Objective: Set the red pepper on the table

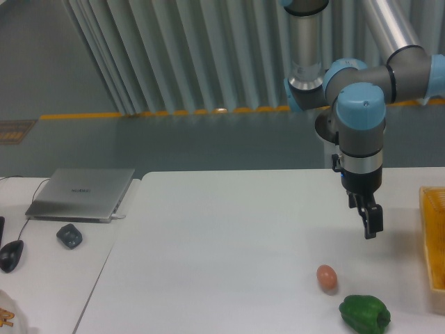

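The red pepper is out of view. My gripper (pixel 370 231) hangs from the blue-and-grey arm over the right part of the white table (pixel 229 236), well above its surface. Its dark fingers (pixel 368 212) point down and overlap from this angle, so the gap between them does not show. Nothing red shows at the tips. The gripper is above and to the right of a brownish-orange egg (pixel 327 277) and above a green bell pepper (pixel 364 313).
A yellow basket (pixel 434 236) sits at the right edge, partly cut off. On the adjoining desk to the left lie a laptop (pixel 82 193), a dark small object (pixel 69 236) and a mouse (pixel 10 255).
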You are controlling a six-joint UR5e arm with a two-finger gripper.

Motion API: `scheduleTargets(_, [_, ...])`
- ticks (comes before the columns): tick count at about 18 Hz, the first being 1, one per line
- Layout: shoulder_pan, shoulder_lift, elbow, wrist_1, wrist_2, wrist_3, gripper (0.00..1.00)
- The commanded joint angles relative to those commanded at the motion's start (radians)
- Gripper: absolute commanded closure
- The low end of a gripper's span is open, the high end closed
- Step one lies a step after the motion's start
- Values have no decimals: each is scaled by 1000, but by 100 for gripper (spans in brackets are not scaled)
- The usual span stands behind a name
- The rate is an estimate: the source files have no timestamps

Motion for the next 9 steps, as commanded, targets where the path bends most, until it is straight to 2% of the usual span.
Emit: scheduleTargets(9, [6,0,-17,5,-3,0,0])
